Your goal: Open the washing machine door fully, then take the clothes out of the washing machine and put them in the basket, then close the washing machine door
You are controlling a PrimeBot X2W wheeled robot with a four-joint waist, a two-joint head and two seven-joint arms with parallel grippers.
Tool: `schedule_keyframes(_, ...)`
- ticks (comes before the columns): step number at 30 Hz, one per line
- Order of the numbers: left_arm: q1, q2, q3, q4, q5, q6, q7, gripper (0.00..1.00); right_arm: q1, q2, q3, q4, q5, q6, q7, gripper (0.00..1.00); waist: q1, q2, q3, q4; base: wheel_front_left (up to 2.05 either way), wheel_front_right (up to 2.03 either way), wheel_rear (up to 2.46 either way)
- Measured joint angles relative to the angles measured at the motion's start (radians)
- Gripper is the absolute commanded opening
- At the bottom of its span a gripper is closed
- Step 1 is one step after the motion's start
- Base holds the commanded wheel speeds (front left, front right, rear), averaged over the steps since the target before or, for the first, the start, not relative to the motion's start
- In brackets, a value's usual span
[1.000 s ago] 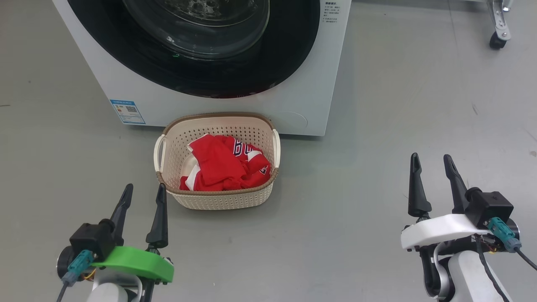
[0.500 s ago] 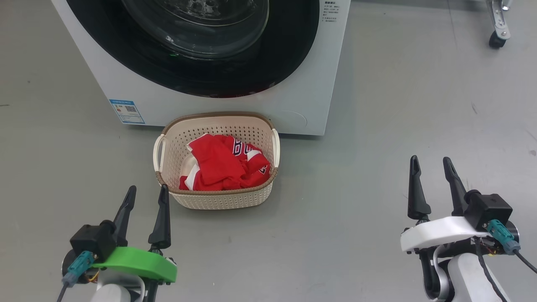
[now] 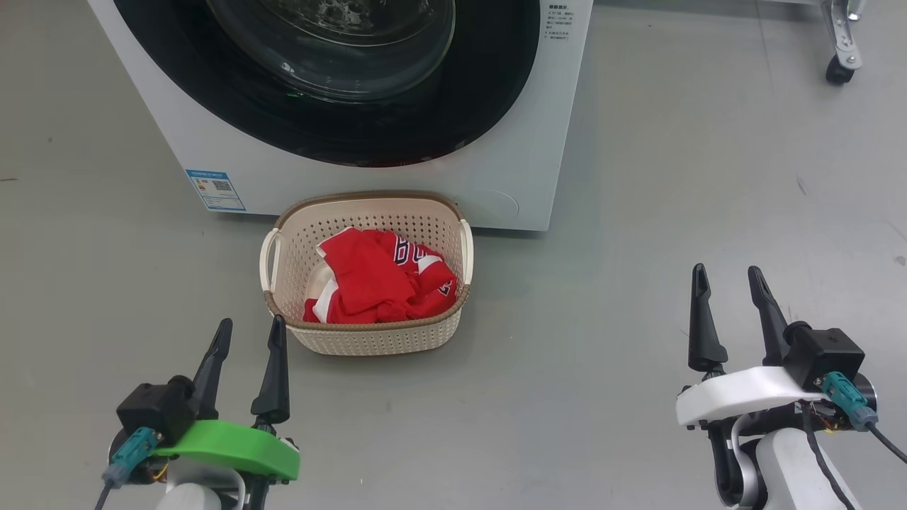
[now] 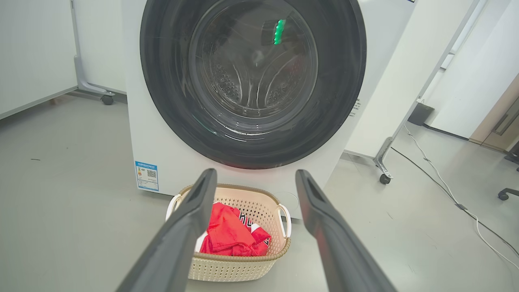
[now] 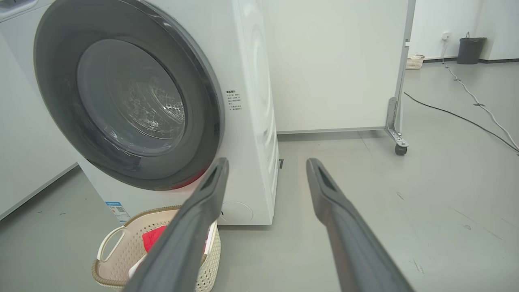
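The white washing machine [image 3: 510, 142] stands ahead with its round black-rimmed door [image 3: 340, 78] shut flat against its front; the door [image 4: 251, 81] and its glass bowl also face the left wrist view. The cream basket [image 3: 368, 336] sits on the floor just before the machine, with the red clothes [image 3: 375, 283] crumpled inside. My left gripper [image 3: 249, 331] hangs open at the lower left, near the basket's front left corner, holding nothing. Far to the basket's right, my right gripper [image 3: 728, 279] is open and empty too.
Grey floor [image 3: 638, 212] spreads around the machine. A wheeled frame leg [image 3: 843, 42] stands at the upper right. White panels on castors [image 4: 383, 162] flank the machine, and cables [image 5: 466, 117] run across the floor to the right.
My left gripper has barely moved. The right gripper has barely shifted. Basket, clothes and door are unchanged.
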Motion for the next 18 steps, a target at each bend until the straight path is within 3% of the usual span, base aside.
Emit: schedule_keyframes(18,0.004,0.011,-0.008,0.000,-0.040,0.000,0.000,1.00,0.005,0.000,0.001,-0.001,-0.002,0.000,0.000,1.00,0.0000,0.0000,-0.004,-0.002,0.00,0.00,0.00)
